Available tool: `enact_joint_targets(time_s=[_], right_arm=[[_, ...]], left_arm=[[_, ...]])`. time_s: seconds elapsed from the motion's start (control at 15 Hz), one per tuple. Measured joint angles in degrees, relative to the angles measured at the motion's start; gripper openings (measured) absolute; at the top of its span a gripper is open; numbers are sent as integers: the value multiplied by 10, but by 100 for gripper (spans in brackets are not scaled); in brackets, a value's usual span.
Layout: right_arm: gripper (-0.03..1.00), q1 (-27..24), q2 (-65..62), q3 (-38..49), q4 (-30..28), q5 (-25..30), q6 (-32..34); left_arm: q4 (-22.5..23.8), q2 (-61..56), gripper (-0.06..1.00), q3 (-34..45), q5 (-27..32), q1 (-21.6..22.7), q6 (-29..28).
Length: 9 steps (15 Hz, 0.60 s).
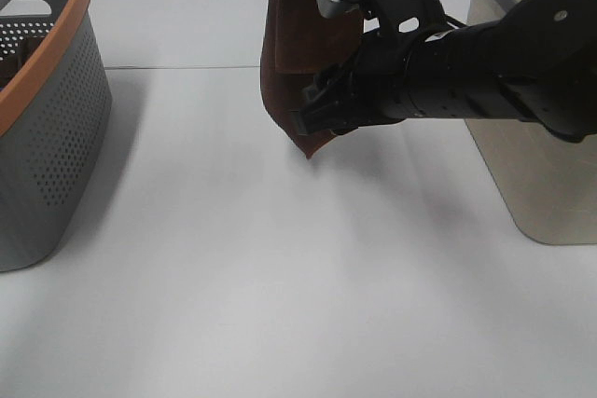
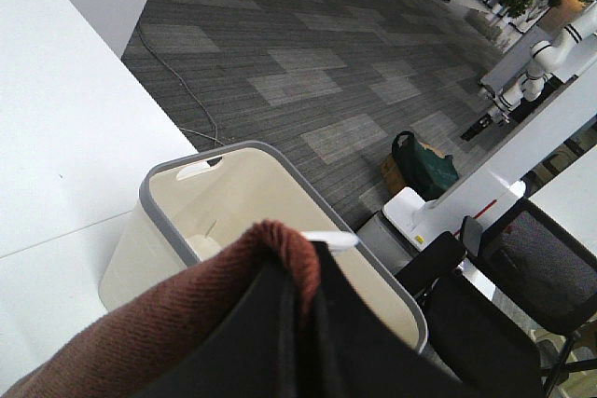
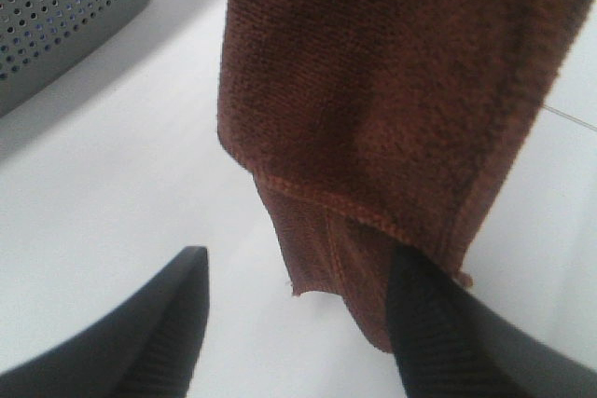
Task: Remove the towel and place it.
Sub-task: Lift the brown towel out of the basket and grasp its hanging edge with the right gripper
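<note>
The towel (image 1: 287, 53), dark reddish-brown, hangs down over the middle of the table, and its upper end runs out of the top of the exterior view. In the left wrist view my left gripper (image 2: 303, 277) is shut on a fold of the towel (image 2: 187, 314), with a small white tag (image 2: 328, 240) sticking out beside it. My right gripper (image 1: 312, 116) reaches in from the right at the towel's lower corner. It stands open, and the hanging corner of the towel (image 3: 392, 90) lies against one of its fingers (image 3: 424, 323); the other finger (image 3: 173, 323) is apart from the cloth.
A grey perforated basket with an orange rim (image 1: 47, 137) stands at the left edge of the white table (image 1: 280, 277). A beige bin with a grey rim (image 1: 541, 174) stands at the right, behind my right arm, and shows below the towel in the left wrist view (image 2: 168, 230).
</note>
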Motion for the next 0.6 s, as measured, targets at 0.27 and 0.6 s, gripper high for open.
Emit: enact_joint_targets(time_s=[0.27,0.6], right_arm=[[55,0,0,0,-2,-13,0],[55,0,-10,0,-11,-43,-1]], left_arm=[[0,0,0,0,0,0,5],[0,0,0,0,0,0,19]])
